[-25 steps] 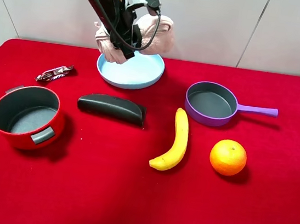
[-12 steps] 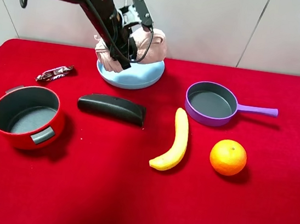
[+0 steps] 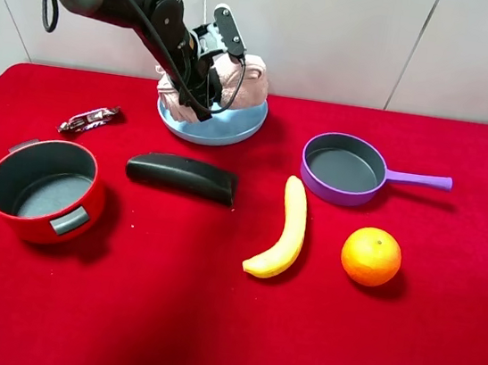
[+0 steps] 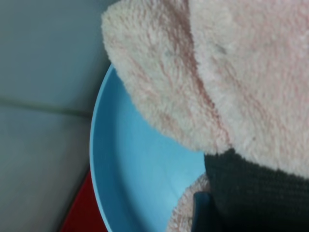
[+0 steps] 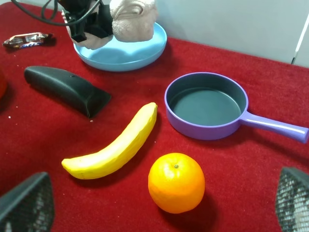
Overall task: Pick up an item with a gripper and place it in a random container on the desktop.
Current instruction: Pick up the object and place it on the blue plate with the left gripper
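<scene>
The pale pink rolled towel (image 3: 244, 79) is held by my left gripper (image 3: 202, 74), which is shut on it at the middle. The towel sits low over the light-blue plate (image 3: 233, 125) at the back of the red desktop (image 3: 163, 316), its lower end touching or nearly touching the plate. In the left wrist view the towel (image 4: 251, 72) fills the frame above the plate (image 4: 130, 169). The right wrist view shows the towel (image 5: 133, 19) and the plate (image 5: 130, 53) far off. My right gripper (image 5: 159, 220) is open and empty, well above the table.
A red pot (image 3: 43, 187) stands at the left and a black curved oblong object (image 3: 182, 175) lies in front of the plate. A banana (image 3: 285, 228), an orange (image 3: 371, 256), a purple pan (image 3: 345, 167) and a candy wrapper (image 3: 90, 118) also lie on the cloth.
My left arm has lowered with the towel, from well above the plate down onto it. Nothing else has moved.
</scene>
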Controlling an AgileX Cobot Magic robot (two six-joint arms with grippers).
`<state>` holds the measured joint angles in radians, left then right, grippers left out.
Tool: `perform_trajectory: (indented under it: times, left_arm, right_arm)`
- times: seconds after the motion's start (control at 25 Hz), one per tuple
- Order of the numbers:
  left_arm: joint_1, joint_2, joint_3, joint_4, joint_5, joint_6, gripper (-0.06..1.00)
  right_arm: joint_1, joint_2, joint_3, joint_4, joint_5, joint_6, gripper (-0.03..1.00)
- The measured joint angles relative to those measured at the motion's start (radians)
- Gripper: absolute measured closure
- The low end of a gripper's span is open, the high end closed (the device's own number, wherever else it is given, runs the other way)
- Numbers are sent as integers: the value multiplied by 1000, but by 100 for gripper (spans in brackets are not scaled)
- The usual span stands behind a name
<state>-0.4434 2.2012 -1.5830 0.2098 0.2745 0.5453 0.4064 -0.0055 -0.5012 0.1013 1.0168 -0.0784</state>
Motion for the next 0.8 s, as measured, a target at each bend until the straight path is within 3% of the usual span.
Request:
perform_trajectory:
  times: [0.28, 0.8]
  left_arm:
    - [5, 32, 0, 45, -13, 1, 45]
    - [5, 45, 0, 51, -31, 4, 45]
  right_arm:
    - [0, 0, 0, 0, 0, 0, 27]
    - [0, 0, 0, 1, 0, 0, 27]
